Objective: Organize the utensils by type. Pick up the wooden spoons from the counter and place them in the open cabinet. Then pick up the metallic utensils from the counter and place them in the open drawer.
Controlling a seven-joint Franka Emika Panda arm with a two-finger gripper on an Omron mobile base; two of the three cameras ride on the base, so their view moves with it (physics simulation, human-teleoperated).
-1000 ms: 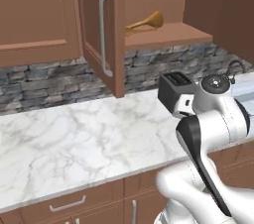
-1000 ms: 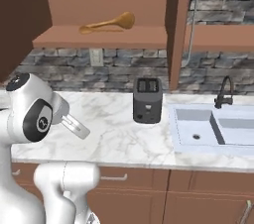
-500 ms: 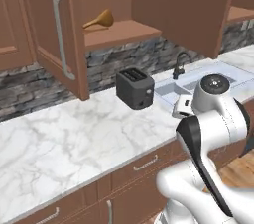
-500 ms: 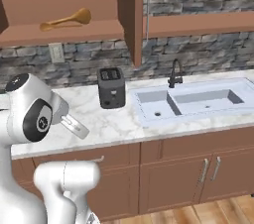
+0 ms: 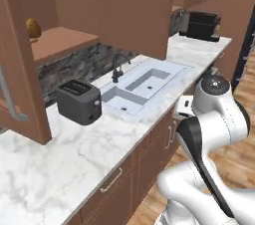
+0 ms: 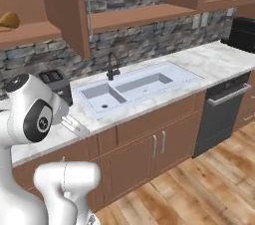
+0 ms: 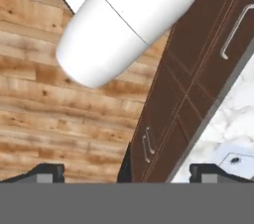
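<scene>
The gripper [image 7: 126,173] stood fully released and empty, aimed down at the cupboard fronts [image 7: 183,94] below the counter [image 5: 64,164]. One wooden spoon [image 6: 9,19], apparently its bowl, lay on the open cabinet [image 6: 35,32] shelf, high and well apart from the gripper. It should handle as light, stiff and non-fragile, best gripped mid-handle.
</scene>
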